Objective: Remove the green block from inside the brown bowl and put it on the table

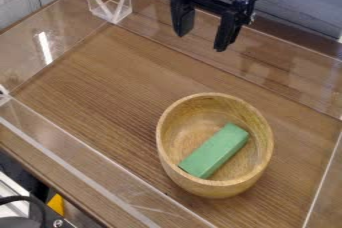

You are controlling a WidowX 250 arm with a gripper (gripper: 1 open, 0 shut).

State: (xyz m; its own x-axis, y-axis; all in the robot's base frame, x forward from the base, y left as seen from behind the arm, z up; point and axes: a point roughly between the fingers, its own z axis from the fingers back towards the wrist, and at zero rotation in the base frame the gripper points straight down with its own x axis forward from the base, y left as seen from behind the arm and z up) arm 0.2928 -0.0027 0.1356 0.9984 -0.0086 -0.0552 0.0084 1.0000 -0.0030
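The brown bowl (pixel 178 117) sits on the table (pixel 107 82) toward the lower right of the view. Inside it the green block (pixel 215 151) lies flat and diagonally across the bottom. My gripper (pixel 203 27) hangs at the top of the view, well above and behind the bowl, pointing down. Its two black fingers stand apart with nothing between them. It touches neither the bowl nor the block.
Clear acrylic walls (pixel 80 167) edge the tabletop on all sides. A small clear bracket (pixel 110 4) stands at the back left corner. Bare wood stretches left of the bowl and in front of the gripper.
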